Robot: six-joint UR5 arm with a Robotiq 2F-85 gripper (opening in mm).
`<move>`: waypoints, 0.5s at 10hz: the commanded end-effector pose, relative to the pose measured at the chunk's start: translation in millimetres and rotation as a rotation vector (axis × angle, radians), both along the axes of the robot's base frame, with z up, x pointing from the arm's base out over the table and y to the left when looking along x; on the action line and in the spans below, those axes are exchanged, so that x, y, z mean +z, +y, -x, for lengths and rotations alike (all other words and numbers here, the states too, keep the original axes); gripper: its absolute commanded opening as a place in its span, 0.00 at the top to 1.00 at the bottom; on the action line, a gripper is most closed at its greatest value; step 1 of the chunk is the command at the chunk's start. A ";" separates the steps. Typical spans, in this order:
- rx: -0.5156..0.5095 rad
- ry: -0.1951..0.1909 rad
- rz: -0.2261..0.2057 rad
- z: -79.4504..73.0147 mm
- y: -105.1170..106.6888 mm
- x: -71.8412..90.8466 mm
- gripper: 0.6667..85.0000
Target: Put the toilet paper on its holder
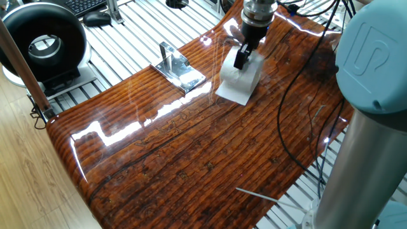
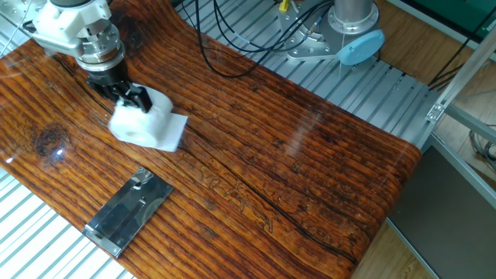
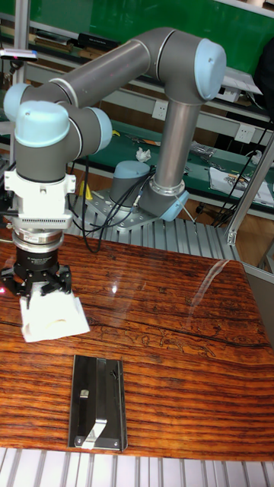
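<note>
The toilet paper (image 1: 238, 79) is a white roll with a loose sheet trailing below it, at the far end of the wooden table (image 1: 191, 146). My gripper (image 1: 242, 60) comes down on it from above and is shut on the roll, squeezing it. From the other side the roll (image 2: 141, 125) looks slightly blurred under the gripper (image 2: 132, 99). The holder (image 1: 181, 73), a shiny square plate with a short upright bar, stands to the left of the roll. In the tall view the holder (image 3: 95, 403) lies in front of the roll (image 3: 49, 316) and the gripper (image 3: 42, 293).
A large black ring-shaped device (image 1: 43, 44) stands off the table at the left, with a keyboard (image 1: 86, 6) and mouse (image 1: 97, 19) behind it. Black cables (image 1: 286, 127) hang over the table's right side. The arm's base (image 2: 341, 31) is bolted past the far edge.
</note>
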State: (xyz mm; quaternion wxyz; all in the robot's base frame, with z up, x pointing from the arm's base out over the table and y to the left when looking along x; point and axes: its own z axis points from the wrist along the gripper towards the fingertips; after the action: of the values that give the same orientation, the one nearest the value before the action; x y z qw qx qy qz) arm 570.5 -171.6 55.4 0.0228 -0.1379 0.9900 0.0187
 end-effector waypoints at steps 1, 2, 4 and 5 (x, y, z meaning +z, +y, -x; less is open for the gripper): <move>-0.091 -0.020 0.024 -8.8 3.2 10.5 1.00; -0.100 -0.020 0.033 -9.8 5.3 14.6 1.00; -0.106 -0.022 0.042 -10.6 4.6 16.1 1.00; -0.111 -0.025 0.060 -10.7 0.0 17.3 1.00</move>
State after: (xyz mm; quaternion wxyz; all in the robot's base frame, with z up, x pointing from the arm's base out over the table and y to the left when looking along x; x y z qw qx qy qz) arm 578.1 -170.5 67.6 0.0273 -0.0970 0.9949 -0.0069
